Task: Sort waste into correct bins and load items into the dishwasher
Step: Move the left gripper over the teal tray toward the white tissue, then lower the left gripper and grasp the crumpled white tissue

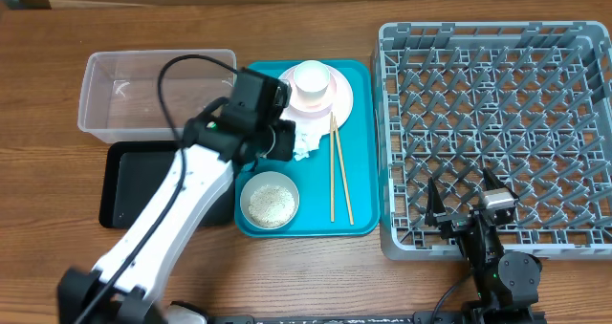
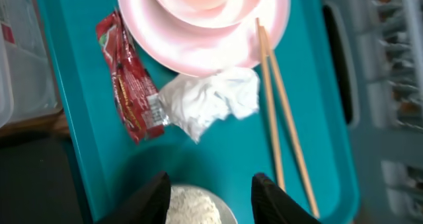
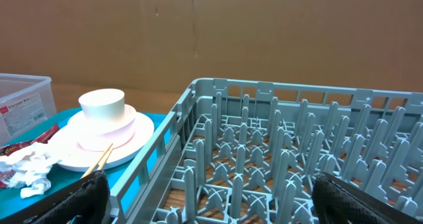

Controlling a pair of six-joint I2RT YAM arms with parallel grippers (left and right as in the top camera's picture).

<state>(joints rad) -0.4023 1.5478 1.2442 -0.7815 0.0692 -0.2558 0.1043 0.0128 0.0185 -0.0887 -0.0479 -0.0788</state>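
My left gripper (image 2: 211, 179) is open and empty above the teal tray, over a white bowl of rice (image 2: 195, 207). Just beyond it lie the crumpled white tissue (image 2: 211, 102) and the red wrapper (image 2: 129, 85). The pink plate (image 2: 198, 39) carries the white cup (image 1: 311, 78). The wooden chopsticks (image 2: 281, 118) lie to the right of the tissue. My right gripper (image 3: 211, 191) is open and empty over the near left part of the grey dish rack (image 1: 497, 123). The clear tub (image 1: 143, 95) and the black tray (image 1: 134, 185) sit left of the teal tray.
The teal tray (image 1: 361, 147) lies between the bins and the rack. The left arm (image 1: 182, 200) crosses over the black tray. The rack's upright pegs (image 3: 277, 151) stand close under the right gripper. A brown wall stands behind the table.
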